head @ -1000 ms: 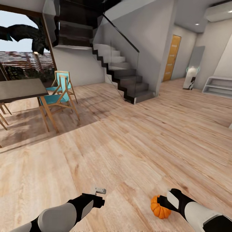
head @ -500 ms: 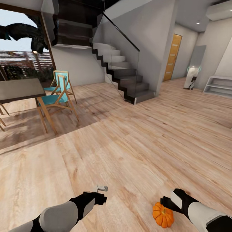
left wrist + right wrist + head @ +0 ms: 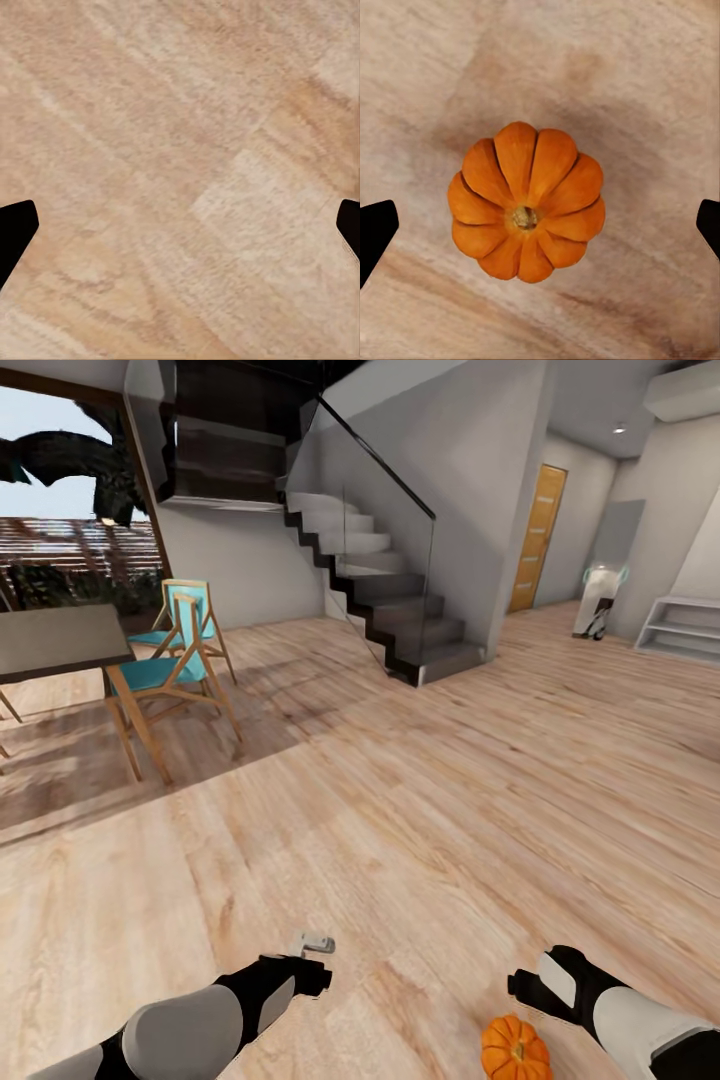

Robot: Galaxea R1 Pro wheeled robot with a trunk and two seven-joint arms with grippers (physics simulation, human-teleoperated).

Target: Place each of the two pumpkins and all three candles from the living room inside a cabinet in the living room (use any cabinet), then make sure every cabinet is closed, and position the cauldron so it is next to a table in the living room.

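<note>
right wrist view: open right claw over unlabelled pumpkin.

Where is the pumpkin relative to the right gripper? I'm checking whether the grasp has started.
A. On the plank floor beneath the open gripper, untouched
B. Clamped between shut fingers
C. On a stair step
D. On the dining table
A: the pumpkin sits on the floor, centred under the right gripper, whose fingertips stand wide apart and clear of it.
</note>
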